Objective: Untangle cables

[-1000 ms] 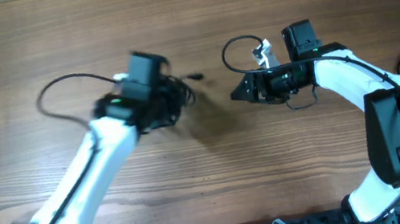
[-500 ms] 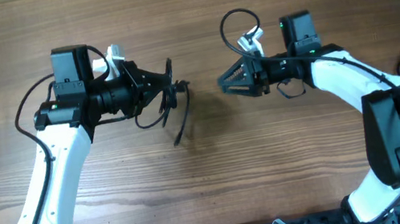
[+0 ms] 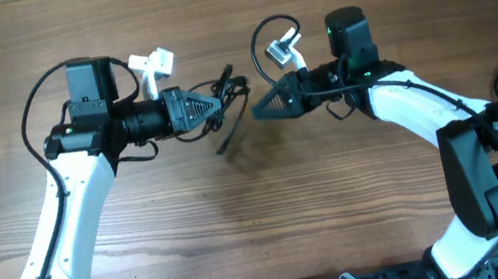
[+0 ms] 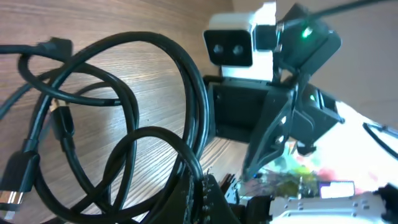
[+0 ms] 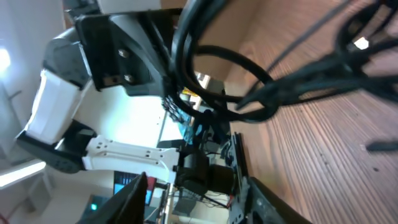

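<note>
We record the worktop (image 3: 344, 225) as mid-brown, with a wood grain in lighter and darker streaks. The cables (image 3: 230, 97) are black throughout. In the left wrist view, one plug end (image 4: 11, 190) shows a silver tip. The left arm (image 3: 70, 220) and right arm (image 3: 422, 111) are white with black joint housings. The left tool (image 3: 216, 107) and right tool (image 3: 258, 113) are black. A green light (image 3: 334, 42) glows on the right arm's black wrist housing.

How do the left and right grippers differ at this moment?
The left gripper is shut on the cables and points right. The right gripper looks open, gripping nothing, and points left. Both sit close together, tips facing each other across the cable bundle.
</note>
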